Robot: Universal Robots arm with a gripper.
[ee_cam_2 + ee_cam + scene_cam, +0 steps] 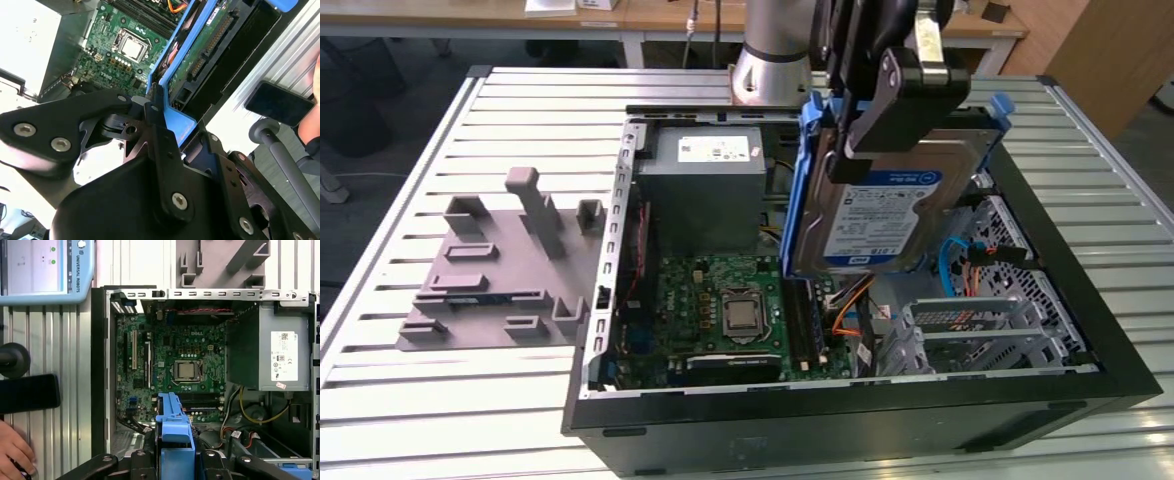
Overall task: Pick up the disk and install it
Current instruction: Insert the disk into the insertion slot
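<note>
The disk (881, 215), a silver hard drive with a blue-and-white label in a blue carrier frame, hangs tilted in the air above the open computer case (854, 410). My gripper (887, 125) is shut on its upper part, the black fingers clamping the blue frame. The disk floats over the case's right half, between the motherboard (727, 315) and the metal drive cage (987, 325). In the second wrist view the black fingers (155, 120) pinch the blue carrier (175, 122) edge-on. In the first wrist view the carrier (172, 427) sticks out ahead of the fingers, over the motherboard (170, 365).
A grey power supply box (700, 190) with a white sticker fills the case's far corner. A grey fixture (500, 265) with upright posts lies on the slatted table on the exterior view's left. A person's hand (15, 452) and a dark phone (27, 392) lie beside the case.
</note>
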